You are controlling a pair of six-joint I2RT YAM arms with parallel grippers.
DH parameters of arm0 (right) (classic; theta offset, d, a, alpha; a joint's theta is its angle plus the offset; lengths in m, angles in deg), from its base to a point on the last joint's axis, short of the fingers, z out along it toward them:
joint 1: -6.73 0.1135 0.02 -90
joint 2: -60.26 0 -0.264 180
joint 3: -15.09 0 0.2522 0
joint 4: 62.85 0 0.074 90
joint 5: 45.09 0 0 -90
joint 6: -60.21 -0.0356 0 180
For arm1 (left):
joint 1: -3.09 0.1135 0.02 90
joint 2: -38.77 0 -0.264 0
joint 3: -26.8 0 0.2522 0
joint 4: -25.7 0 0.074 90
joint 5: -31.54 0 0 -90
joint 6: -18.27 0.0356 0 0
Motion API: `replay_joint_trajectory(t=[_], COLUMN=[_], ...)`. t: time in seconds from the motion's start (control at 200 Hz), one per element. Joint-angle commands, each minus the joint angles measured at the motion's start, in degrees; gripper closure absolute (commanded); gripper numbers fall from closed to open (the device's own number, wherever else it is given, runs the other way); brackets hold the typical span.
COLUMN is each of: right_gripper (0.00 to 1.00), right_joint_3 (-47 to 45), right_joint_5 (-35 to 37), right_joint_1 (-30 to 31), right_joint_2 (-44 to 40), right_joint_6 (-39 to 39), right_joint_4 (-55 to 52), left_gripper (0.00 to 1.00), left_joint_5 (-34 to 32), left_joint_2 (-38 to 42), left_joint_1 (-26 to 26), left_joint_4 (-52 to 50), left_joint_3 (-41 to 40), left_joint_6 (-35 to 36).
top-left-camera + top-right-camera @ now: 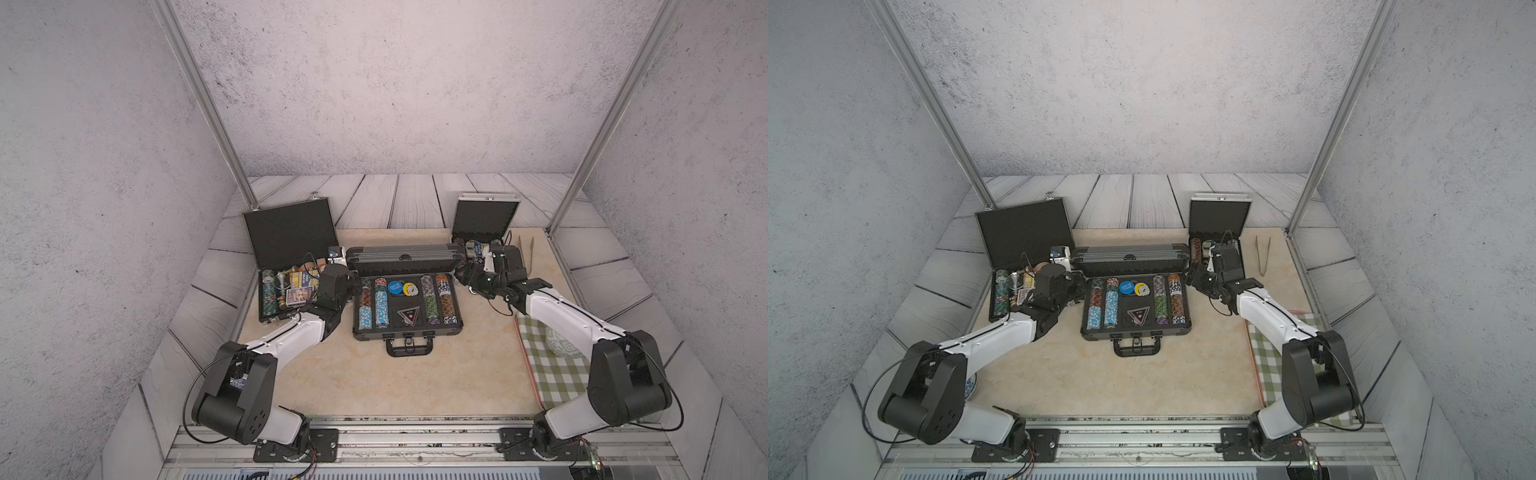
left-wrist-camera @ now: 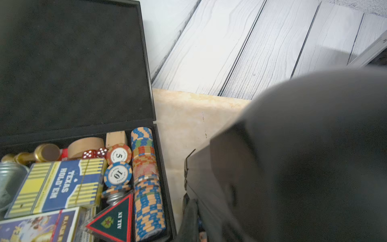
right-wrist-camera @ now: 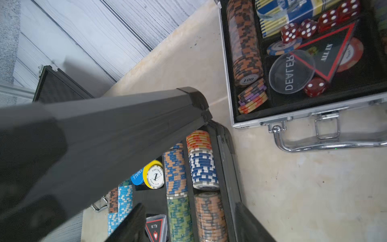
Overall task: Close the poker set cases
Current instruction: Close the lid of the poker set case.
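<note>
The large dark-grey ribbed case (image 1: pixel 406 305) lies mid-table, chips showing, its lid (image 1: pixel 405 254) tilted partway over the base. My left gripper (image 1: pixel 355 279) is shut at the lid's left end; in the left wrist view its fingers (image 2: pixel 191 211) press together beside the blurred lid (image 2: pixel 293 157). My right gripper (image 1: pixel 460 274) stands open at the lid's right end, its fingers (image 3: pixel 134 222) spread over the chip rows below the lid (image 3: pixel 117 130). The flat black case (image 1: pixel 286 237) stands open at the left. The small silver case (image 1: pixel 484 216) stands open at the back right.
Wooden tongs (image 1: pixel 525 249) lie to the right of the silver case. A green checked cloth (image 1: pixel 552 374) with a round pale bowl (image 1: pixel 561 340) covers the right front, under my right arm. A blue-and-white cup (image 1: pixel 971 384) stands behind my left arm's base.
</note>
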Motion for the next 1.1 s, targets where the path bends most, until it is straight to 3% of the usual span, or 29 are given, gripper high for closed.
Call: replay_joint_trajectory(t=[0.0,0.16,0.475,0.636,0.866,1.096], right_gripper=[0.31,0.32,0.32,0.32,0.32,0.32], right_joint_3=[1.3,1.1,-0.8,-3.9,-8.0,-10.8], right_joint_5=[-1.7,-2.4,-3.3,-4.1,-5.2,-5.8], right_joint_1=[-0.8,-1.0,-1.1,-1.1,-1.1,-1.0], right_joint_2=[1.3,1.4,0.1,-0.9,-1.7,-1.7], right_joint_6=[-0.7,-0.7,-0.4,-0.2,0.4,1.3], right_joint_4=[1.4,1.7,1.2,1.7,2.6,3.0], left_gripper=[1.0,1.0,1.0,1.0,1.0,1.0], left_joint_5=[0.1,0.2,-7.6,-8.3,-7.5,-4.7], left_joint_2=[0.4,1.6,4.3,4.7,5.3,5.8], left_joint_1=[0.5,0.5,0.8,3.9,9.2,10.3], left_joint_4=[-10.5,-13.9,-26.0,-31.8,-39.5,-41.5], left_joint_3=[-3.4,-4.1,-6.2,-3.5,2.9,10.4], left_joint_6=[-9.4,-11.5,-22.2,-24.8,-24.1,-16.5])
